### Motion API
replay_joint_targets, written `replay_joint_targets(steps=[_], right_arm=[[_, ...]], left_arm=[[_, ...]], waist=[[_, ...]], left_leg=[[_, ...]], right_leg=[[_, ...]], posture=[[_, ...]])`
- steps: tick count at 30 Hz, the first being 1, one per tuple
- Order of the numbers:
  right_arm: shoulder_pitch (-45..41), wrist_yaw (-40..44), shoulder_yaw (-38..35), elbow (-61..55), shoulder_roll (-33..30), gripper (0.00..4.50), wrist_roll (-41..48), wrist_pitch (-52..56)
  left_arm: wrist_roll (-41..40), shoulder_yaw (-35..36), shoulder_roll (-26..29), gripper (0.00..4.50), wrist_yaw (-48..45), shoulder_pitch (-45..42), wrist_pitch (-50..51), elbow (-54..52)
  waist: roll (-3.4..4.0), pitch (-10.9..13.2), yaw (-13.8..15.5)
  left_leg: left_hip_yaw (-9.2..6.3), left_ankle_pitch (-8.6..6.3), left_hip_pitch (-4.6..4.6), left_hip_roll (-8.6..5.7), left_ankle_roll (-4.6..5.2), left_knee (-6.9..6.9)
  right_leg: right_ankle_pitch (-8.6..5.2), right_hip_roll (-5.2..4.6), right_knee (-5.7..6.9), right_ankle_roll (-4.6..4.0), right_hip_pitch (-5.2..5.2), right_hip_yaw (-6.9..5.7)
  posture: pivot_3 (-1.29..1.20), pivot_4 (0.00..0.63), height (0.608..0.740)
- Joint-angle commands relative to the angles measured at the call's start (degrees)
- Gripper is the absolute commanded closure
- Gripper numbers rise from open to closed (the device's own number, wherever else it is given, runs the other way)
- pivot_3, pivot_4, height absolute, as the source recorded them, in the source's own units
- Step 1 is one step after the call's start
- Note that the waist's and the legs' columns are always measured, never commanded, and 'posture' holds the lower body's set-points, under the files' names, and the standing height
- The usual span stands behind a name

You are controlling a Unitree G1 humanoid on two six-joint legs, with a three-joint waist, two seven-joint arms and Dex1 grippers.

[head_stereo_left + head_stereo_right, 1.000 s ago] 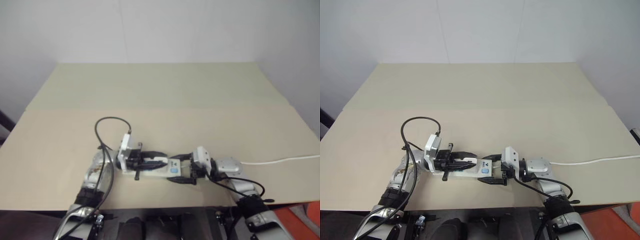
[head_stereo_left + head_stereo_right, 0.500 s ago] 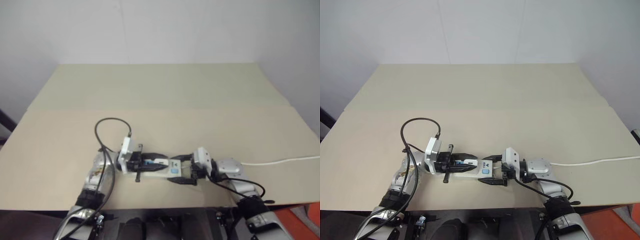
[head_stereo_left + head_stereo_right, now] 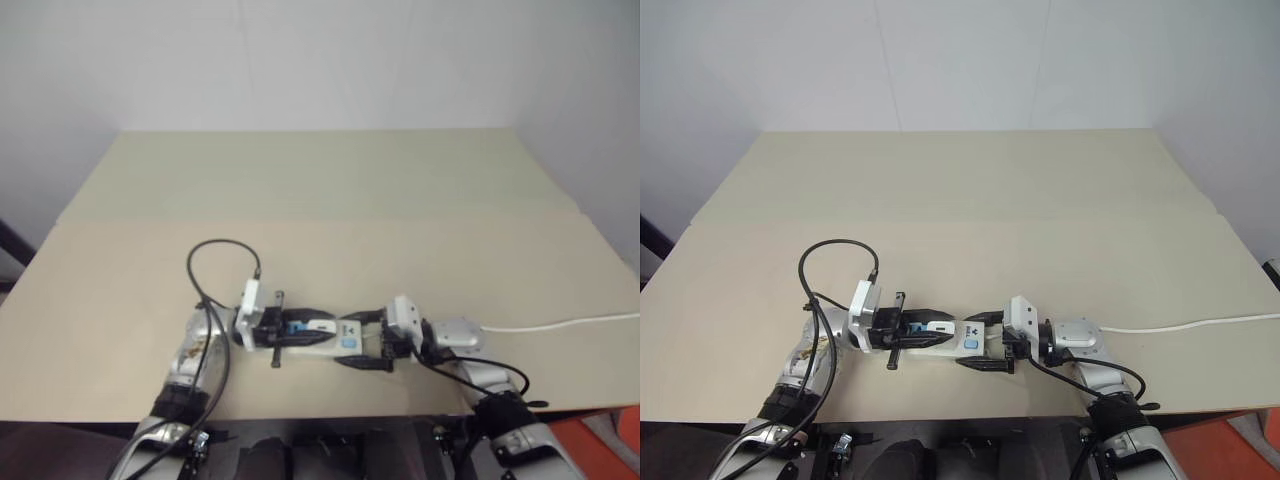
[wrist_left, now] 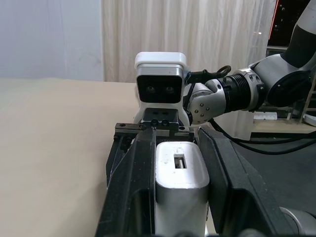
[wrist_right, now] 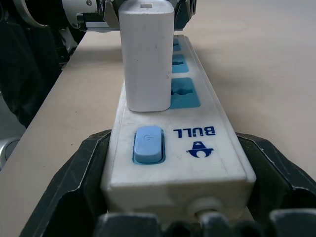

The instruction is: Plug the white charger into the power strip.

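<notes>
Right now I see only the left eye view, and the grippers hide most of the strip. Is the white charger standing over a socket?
Observer: Partly. In the right wrist view the white charger stands upright at the blue socket nearest the switch, but off to one side; part of that socket is uncovered.
Operator: Do you see its prongs?
Observer: No prongs show. Its base meets the power strip with no visible gap; whether it is fully seated I cannot tell.
Operator: Is the strip held?
Observer: The right gripper has its fingers against the switch end, one on each side.
</notes>
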Motion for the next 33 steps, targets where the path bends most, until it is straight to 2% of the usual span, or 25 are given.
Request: replay_joint_targets(steps=[1, 10, 15, 19, 24, 29, 31, 33], right_arm=[[0.9, 0.9, 1.4, 1.1, -0.6, 1.06, -1.5, 0.3], [0.8, 1.0, 1.4, 1.3, -0.5, 1.06, -1.5, 0.5], [0.7, 1.0, 1.4, 1.5, -0.4, 1.06, -1.5, 0.5], [0.7, 1.0, 1.5, 1.4, -0.4, 1.06, -1.6, 0.4], [0.9, 0.7, 1.3, 1.2, -0.5, 1.06, -1.8, 0.3], [1.1, 0.7, 0.7, 1.4, -0.3, 1.06, -1.2, 0.4], [1.0, 1.3, 0.7, 1.4, -0.3, 0.34, -0.8, 0.5], [1.1, 1.1, 0.4, 1.1, -0.3, 0.03, -0.8, 0.2]], left_arm=[[3.0, -0.7, 0.7, 2.78, 0.9, 1.9, 0.1, 3.5], [3.0, -0.1, 0.7, 0.05, 0.4, 1.0, -1.0, 4.7], [2.4, -0.3, 1.5, 0.02, -1.2, 0.6, -0.4, 4.3], [0.7, 1.1, 4.1, 0.02, -0.9, 0.6, 2.5, -0.7], [-10.4, 11.7, 9.7, 0.02, 3.6, 0.6, 13.2, -10.3], [-9.5, 21.2, 17.5, 0.02, 5.7, 3.1, 10.7, -9.1], [-9.6, 23.2, 19.2, 0.00, 5.9, 4.7, 11.0, -8.5], [-9.4, 24.3, 20.0, 0.00, 6.4, 7.1, 11.3, -8.9]], waist=[[0.02, 0.0, 0.0], [0.48, -0.4, 0.1], [0.48, -0.4, 0.0], [0.47, -0.4, -0.1], [0.09, -0.1, -0.3], [0.03, 0.0, -0.6], [0.04, 0.0, -0.5], [-0.01, 0.0, -0.5]], left_leg=[[0.00, 0.00, 0.00, 0.00, 0.00, -0.01], [0.03, 0.00, 0.03, 0.00, 0.00, -0.05], [0.03, 0.00, 0.03, 0.00, 0.00, -0.07], [0.03, 0.00, 0.02, 0.00, 0.00, -0.11], [-0.06, 0.00, -0.12, 0.04, 0.00, -0.14], [-0.15, 0.00, -0.24, 0.04, -0.01, -0.22], [-0.14, 0.00, -0.23, 0.03, -0.01, -0.25], [-0.14, -0.01, -0.24, 0.03, -0.02, -0.26]], right_leg=[[0.00, 0.00, -0.01, 0.00, 0.00, 0.00], [-0.01, 0.00, -0.05, 0.01, 0.02, 0.02], [-0.01, 0.00, -0.08, 0.01, 0.02, 0.02], [0.00, 0.00, -0.12, 0.01, 0.01, 0.02], [-0.01, 0.01, -0.13, 0.01, -0.15, -0.04], [0.00, 0.01, -0.24, 0.00, -0.24, -0.10], [0.00, 0.00, -0.31, 0.00, -0.22, -0.10], [0.01, -0.01, -0.35, -0.01, -0.21, -0.11]], posture=[[0.00, 0.150, 0.740], [0.00, 0.150, 0.740], [0.00, 0.150, 0.740], [0.00, 0.150, 0.740], [0.00, 0.150, 0.740], [0.00, 0.150, 0.740], [0.00, 0.150, 0.740], [0.00, 0.150, 0.740]])
